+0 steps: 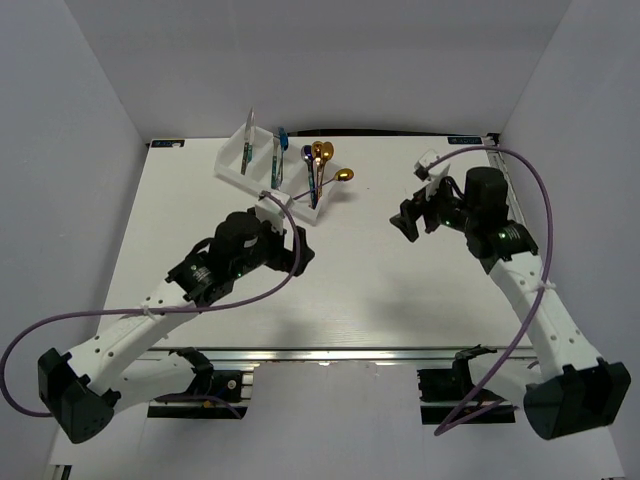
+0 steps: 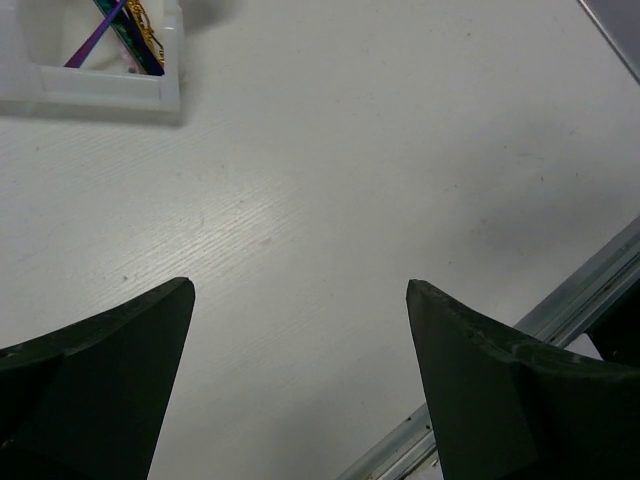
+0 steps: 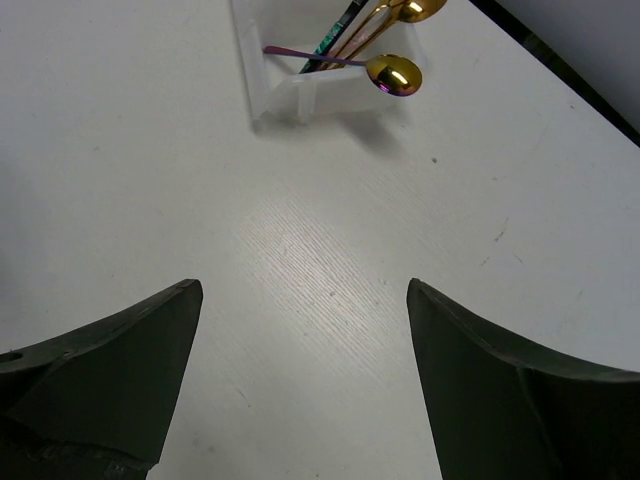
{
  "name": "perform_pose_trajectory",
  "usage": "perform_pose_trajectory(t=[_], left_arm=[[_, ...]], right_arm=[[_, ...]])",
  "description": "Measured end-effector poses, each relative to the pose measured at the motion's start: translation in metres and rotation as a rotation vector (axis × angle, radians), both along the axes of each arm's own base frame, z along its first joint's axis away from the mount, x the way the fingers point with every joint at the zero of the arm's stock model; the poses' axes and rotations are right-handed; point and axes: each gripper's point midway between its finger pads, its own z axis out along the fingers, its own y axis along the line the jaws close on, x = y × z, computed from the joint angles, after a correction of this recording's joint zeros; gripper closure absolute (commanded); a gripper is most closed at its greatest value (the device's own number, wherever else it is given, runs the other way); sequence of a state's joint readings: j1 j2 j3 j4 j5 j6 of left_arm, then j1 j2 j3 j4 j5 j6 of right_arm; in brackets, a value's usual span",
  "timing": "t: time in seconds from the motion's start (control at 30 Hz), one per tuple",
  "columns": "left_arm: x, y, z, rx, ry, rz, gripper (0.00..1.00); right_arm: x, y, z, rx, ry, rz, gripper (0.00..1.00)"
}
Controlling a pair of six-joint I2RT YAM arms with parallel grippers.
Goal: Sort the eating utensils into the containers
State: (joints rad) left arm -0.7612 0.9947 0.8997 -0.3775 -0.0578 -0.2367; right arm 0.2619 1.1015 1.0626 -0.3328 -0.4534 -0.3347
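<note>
Left gripper [image 2: 298, 290] is seen with its jaws spread wide and nothing between them; only bare table [image 2: 330, 180] shows beneath it. It is held over the table just on the near side of the tray [image 1: 230, 166], a corner of which is caught at the upper left of the left wrist view. Right gripper [image 3: 303, 288] is likewise spread wide and empty. It is held over the table to the right of the tray, well apart from it, with its fingers turned toward the tray.

The tray is set at the far side of the table, left of centre. The utensils [image 1: 314, 172] are found leaning in its compartments: a silver piece [image 1: 250, 135] in the left one, a blue-teal piece [image 1: 281, 150] in the middle one, and gold spoons [image 1: 320, 152] in the right one. An iridescent spoon [image 3: 396, 75] with a purple handle is laid across the right compartment's wall, its bowl hanging outside above the table.
</note>
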Motion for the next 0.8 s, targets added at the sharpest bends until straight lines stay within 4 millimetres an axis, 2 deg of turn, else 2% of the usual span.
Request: perform_pose_trajectory(t=[0.07, 0.17, 0.27, 0.4, 0.6, 0.8], left_arm=[[0.013, 0.005, 0.0, -0.039, 0.02, -0.002, 0.02], [0.026, 0.013, 0.002, -0.093, 0.034, -0.007, 0.02], [0.029, 0.017, 0.001, -0.128, 0.041, -0.033, 0.02], [0.029, 0.023, -0.013, -0.149, 0.065, -0.049, 0.02], [0.018, 0.038, -0.053, -0.123, 0.114, -0.039, 0.02], [0.011, 0.043, -0.048, -0.128, 0.067, -0.042, 0.02]], right_arm=[[-0.008, -0.008, -0.003, 0.002, -0.022, -0.024, 0.11], [-0.017, -0.024, -0.019, -0.004, -0.017, -0.082, 0.11], [-0.022, -0.037, -0.036, -0.006, -0.001, -0.158, 0.11], [-0.027, -0.051, -0.052, 0.009, 0.01, -0.246, 0.11], [-0.033, -0.068, -0.061, 0.05, -0.008, -0.336, 0.11], [-0.032, -0.08, -0.078, 0.095, 0.01, -0.413, 0.11]])
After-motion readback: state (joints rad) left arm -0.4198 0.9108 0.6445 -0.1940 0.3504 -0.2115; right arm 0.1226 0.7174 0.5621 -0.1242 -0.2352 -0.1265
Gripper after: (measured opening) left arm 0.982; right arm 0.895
